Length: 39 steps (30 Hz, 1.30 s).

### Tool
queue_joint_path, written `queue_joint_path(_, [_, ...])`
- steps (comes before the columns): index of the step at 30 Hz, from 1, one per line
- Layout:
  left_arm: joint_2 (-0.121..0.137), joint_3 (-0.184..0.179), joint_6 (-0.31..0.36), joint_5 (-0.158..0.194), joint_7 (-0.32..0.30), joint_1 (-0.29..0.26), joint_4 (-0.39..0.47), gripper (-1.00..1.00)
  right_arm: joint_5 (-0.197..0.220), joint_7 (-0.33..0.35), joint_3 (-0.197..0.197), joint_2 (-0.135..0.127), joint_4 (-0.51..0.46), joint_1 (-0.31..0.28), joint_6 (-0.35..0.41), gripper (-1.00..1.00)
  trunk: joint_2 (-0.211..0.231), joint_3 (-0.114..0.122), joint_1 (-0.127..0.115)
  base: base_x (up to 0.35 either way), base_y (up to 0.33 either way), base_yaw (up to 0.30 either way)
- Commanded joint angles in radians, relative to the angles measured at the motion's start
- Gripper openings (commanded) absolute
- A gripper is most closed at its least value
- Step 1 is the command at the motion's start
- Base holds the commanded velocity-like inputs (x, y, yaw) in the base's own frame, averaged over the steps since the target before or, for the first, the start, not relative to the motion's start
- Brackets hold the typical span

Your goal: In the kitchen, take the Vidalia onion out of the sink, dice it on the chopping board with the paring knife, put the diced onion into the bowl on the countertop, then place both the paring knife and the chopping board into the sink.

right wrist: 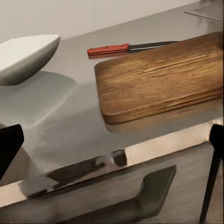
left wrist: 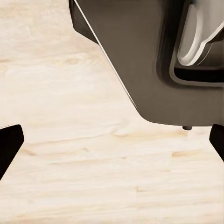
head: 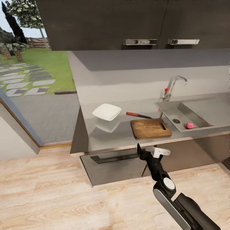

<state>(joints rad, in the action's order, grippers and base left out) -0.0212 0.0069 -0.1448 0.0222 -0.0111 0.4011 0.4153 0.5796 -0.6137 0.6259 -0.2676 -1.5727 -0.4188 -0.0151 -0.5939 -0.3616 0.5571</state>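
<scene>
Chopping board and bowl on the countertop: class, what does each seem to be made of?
The chopping board looks like brown wood with a matte finish, since grain lines run along it. The bowl looks like smooth white ceramic, possibly plastic; its plain surface leaves that open.

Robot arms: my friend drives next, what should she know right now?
Right gripper open, empty, in front of the countertop. Left gripper open, over wood floor.
Onion in the sink. Board bare, knife behind it, bowl left of the knife.
Nothing done. Left: fetch onion, dice, fill bowl, put knife and board in sink.
</scene>
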Motion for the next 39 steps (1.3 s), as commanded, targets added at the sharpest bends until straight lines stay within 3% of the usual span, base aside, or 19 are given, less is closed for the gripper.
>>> queue_joint_path(1, [0.000,0.001,-0.001,0.002,-0.001,0.001,0.002,1.00,0.006,-0.007,0.003,-0.001,-0.001,-0.001,-0.001,1.00,-0.001,-0.001,0.000,-0.263,-0.191,0.000])
queue_joint_path(17, [0.000,0.001,-0.001,0.002,-0.001,-0.003,0.001,1.00,0.007,-0.006,0.003,-0.001,0.010,-0.001,0.001,1.00,-0.001,-0.001,0.000,-0.262,-0.195,0.000])
queue_joint_path(21, [0.000,0.001,-0.002,0.002,0.000,-0.006,0.006,1.00,0.005,-0.006,0.004,0.000,0.051,0.000,0.002,1.00,-0.001,-0.001,0.000,-0.262,-0.190,0.000])
queue_joint_path(27, [0.004,0.000,0.001,0.000,0.017,-0.026,0.054,1.00,0.007,0.000,0.060,0.005,0.208,0.000,-0.007,1.00,-0.001,-0.001,0.000,-0.250,-0.169,0.000])
queue_joint_path(29, [0.007,0.001,0.004,0.000,0.054,-0.054,0.061,1.00,0.009,0.002,0.083,0.010,0.287,0.000,-0.032,1.00,-0.001,-0.001,0.000,-0.110,-0.072,0.000])
queue_joint_path(30, [0.007,0.001,0.007,0.001,0.123,-0.086,0.064,1.00,0.012,0.005,0.104,0.020,0.412,0.000,-0.091,1.00,-0.001,-0.001,0.000,-0.028,-0.018,0.000])
queue_joint_path(32, [0.007,0.001,0.008,0.001,0.155,-0.096,0.066,1.00,0.013,0.018,0.115,0.037,0.499,0.000,-0.127,1.00,-0.001,-0.001,0.000,-0.019,-0.012,0.000])
queue_joint_path(36, [0.007,0.001,0.008,0.001,0.180,-0.107,0.071,1.00,0.014,0.097,0.124,0.089,0.697,0.000,-0.194,1.00,-0.001,-0.001,0.000,-0.006,-0.004,0.000])
queue_joint_path(39, [0.008,0.001,0.008,0.001,0.186,-0.129,0.070,1.00,0.015,0.199,0.126,0.132,0.874,0.000,-0.253,1.00,-0.001,-0.001,0.000,-0.002,-0.001,0.000])
